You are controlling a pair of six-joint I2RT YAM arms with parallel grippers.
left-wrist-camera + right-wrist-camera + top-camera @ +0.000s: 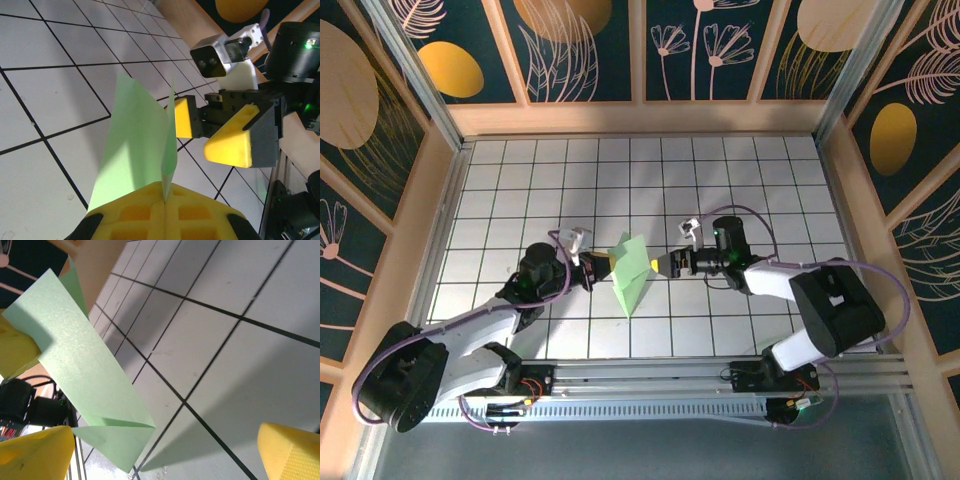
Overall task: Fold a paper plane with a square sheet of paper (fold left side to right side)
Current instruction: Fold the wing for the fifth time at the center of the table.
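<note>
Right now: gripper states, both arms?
Left gripper: closed, pinching the green paper.
Right gripper: open, holding nothing.

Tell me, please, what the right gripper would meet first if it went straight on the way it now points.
Most likely the folded green paper, pinched upright in the shut left gripper. The open right gripper points straight at it, though depth is unclear.

Surface: white table (520, 180), square tiles, thin black grid lines.
Near edge: grey metal rail (650, 375).
Touching it: perhaps paper plane (630, 270) tip; contact unclear.
</note>
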